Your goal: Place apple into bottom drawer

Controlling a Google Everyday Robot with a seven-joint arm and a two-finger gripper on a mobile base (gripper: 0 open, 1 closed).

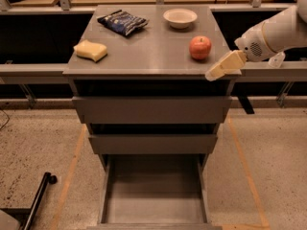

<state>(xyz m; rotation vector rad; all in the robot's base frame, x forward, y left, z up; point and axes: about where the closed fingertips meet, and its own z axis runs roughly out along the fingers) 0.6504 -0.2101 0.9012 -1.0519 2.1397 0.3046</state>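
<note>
The red apple (200,47) stands on the right side of the grey cabinet's top (148,56). The bottom drawer (153,195) is pulled out below the two upper drawers; its flat grey floor is bare. My gripper (213,74) comes in from the right on a white arm, its cream fingers pointing down-left at the cabinet top's front right corner, just right of and in front of the apple. It holds nothing that shows.
A pale yellow sponge (90,50) lies at the top's left, a dark blue chip bag (123,22) at the back left, a white bowl (180,17) at the back. A black pole (36,200) lies on the floor at the lower left.
</note>
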